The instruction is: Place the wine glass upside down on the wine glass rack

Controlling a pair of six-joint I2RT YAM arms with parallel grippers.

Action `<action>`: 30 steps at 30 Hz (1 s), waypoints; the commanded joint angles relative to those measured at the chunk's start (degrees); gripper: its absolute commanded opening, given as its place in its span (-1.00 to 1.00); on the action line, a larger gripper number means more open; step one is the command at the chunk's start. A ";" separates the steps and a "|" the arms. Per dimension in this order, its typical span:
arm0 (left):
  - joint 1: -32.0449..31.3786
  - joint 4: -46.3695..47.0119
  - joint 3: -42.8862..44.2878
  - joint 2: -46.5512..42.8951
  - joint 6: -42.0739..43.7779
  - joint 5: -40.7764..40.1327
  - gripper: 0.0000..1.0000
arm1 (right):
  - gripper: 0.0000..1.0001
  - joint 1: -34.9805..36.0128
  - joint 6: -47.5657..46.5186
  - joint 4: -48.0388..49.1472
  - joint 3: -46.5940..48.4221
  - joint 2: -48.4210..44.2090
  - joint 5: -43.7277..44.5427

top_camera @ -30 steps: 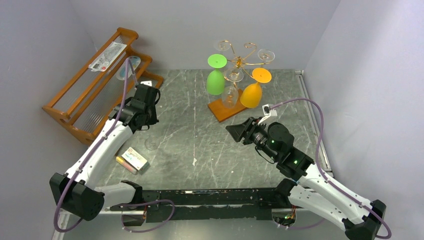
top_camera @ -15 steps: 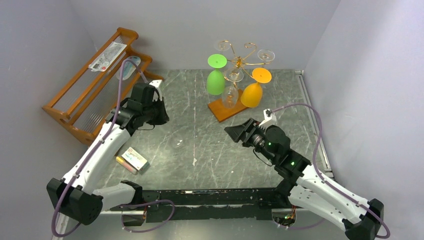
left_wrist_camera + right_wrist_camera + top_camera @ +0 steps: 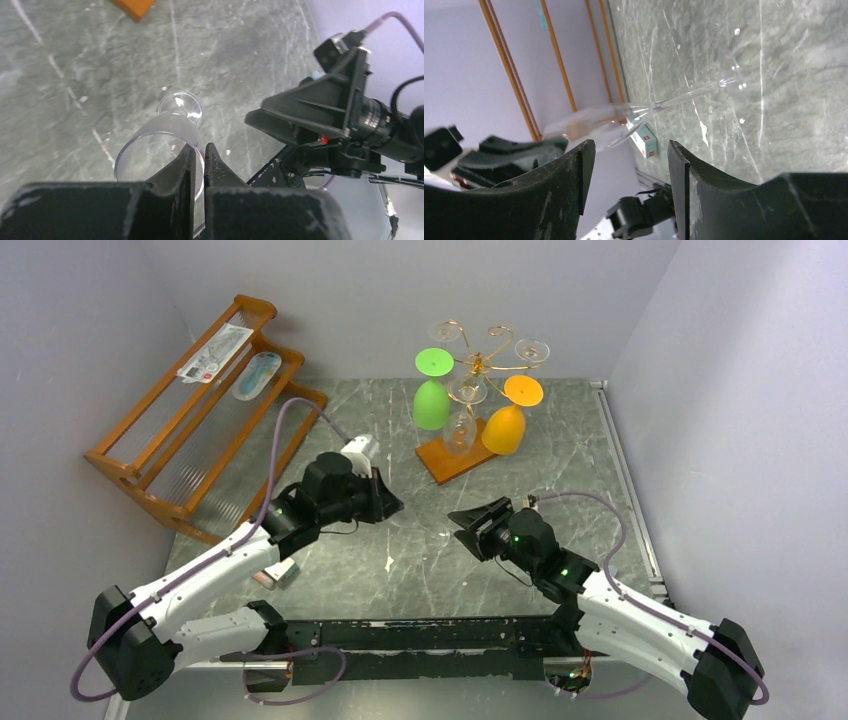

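Because the wine glass (image 3: 162, 137) is thin, clear, light and slick, the pinch that the left fingers (image 3: 220, 172) have on one wall of its rim looks a risky hold. The glass hangs on its side above the middle of the table (image 3: 560, 455), its foot pointing away from them. The right fingers (image 3: 574, 175) stand wide with nothing gripped, facing the glass, and its stem seems the sturdier place to take it for turning it bowl-down onto the rack (image 3: 479, 363).
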 commanded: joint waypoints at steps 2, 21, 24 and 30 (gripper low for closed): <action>-5.89 11.63 -2.94 -0.07 -2.92 -6.70 -0.90 | 0.18 0.16 14.92 -3.90 -2.45 -0.07 1.97; -16.28 30.23 -14.46 -3.82 -1.67 -14.32 -0.90 | 0.02 0.16 20.67 3.84 -3.41 9.88 1.61; -16.55 34.47 -17.61 -3.86 -3.32 -14.30 -0.90 | 0.00 0.16 21.14 5.19 -3.93 11.26 1.39; -16.91 39.26 -20.63 -4.26 -4.00 -13.64 -0.90 | -0.03 0.21 22.28 5.45 -4.68 12.01 2.54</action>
